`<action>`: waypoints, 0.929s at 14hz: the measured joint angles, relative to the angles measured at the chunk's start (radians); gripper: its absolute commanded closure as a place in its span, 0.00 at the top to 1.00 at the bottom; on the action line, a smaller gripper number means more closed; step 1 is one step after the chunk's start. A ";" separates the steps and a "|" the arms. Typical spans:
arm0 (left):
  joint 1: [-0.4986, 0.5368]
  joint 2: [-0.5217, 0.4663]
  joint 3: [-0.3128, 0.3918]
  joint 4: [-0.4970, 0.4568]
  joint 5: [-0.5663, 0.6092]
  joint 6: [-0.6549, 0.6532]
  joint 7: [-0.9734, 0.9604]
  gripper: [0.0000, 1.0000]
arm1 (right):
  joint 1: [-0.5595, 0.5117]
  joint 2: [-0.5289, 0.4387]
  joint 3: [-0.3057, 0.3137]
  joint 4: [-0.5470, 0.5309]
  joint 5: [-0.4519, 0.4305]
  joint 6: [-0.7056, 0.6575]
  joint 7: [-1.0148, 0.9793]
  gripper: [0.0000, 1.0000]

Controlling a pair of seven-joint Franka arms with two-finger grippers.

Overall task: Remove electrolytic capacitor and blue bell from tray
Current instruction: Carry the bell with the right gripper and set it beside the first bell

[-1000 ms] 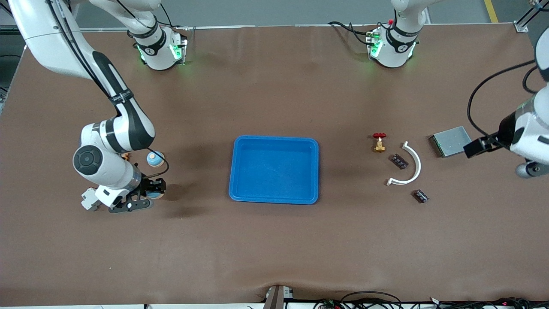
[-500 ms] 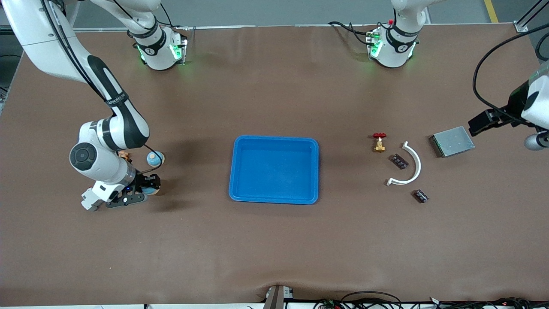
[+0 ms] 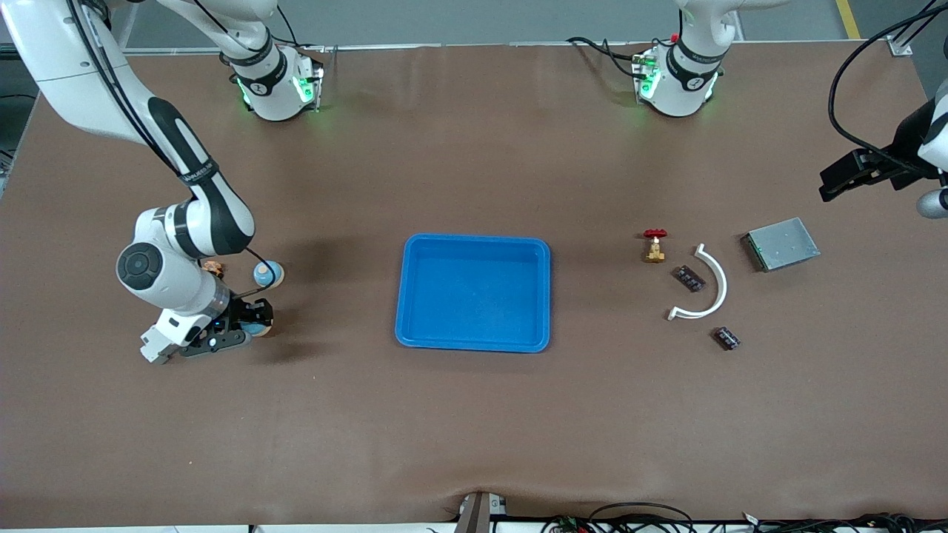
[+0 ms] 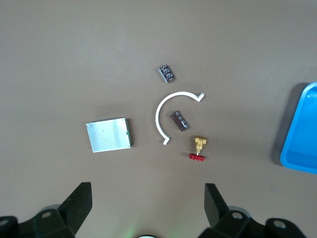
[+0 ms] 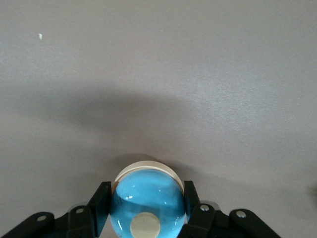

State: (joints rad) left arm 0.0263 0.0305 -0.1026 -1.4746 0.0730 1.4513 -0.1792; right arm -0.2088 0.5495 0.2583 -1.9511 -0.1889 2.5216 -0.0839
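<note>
Bell [image 5: 147, 202] sits clamped in the right tool [image 3: 248, 326], low at the right arm's end of the tabletop [image 3: 474, 429], arm bent down. Left tool [image 4: 148, 208] hangs wide open, empty, above the capacitors [image 4: 179, 120].

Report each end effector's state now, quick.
Left end effector: open, holding nothing.
Right end effector: shut on the blue bell.

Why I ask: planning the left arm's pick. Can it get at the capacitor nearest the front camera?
Probably yes. The left gripper hangs open above the table, and that capacitor lies apart from the white arc, bare table around it.
</note>
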 measured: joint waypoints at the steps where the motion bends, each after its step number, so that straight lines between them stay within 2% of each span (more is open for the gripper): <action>1: -0.003 -0.010 0.000 -0.015 0.000 0.002 0.005 1.00 | -0.005 0.003 -0.001 -0.005 -0.003 0.012 -0.008 0.00; 7: -0.011 -0.099 0.001 -0.126 -0.029 0.048 0.005 1.00 | -0.017 0.038 -0.005 -0.011 -0.010 0.055 -0.023 0.00; 8: -0.011 -0.104 0.001 -0.131 -0.042 0.053 0.005 1.00 | -0.017 0.038 -0.005 -0.011 -0.010 0.056 -0.023 0.13; 9: -0.011 -0.105 0.000 -0.133 -0.048 0.060 0.005 1.00 | -0.017 0.038 -0.005 -0.011 -0.010 0.057 -0.023 0.99; 13: -0.013 -0.105 -0.001 -0.135 -0.057 0.071 0.005 1.00 | -0.017 0.039 -0.004 -0.011 -0.011 0.058 -0.024 1.00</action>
State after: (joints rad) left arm 0.0133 -0.0743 -0.1039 -1.6100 0.0156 1.5220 -0.1738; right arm -0.2258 0.5881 0.2538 -1.9622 -0.1999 2.5799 -0.1076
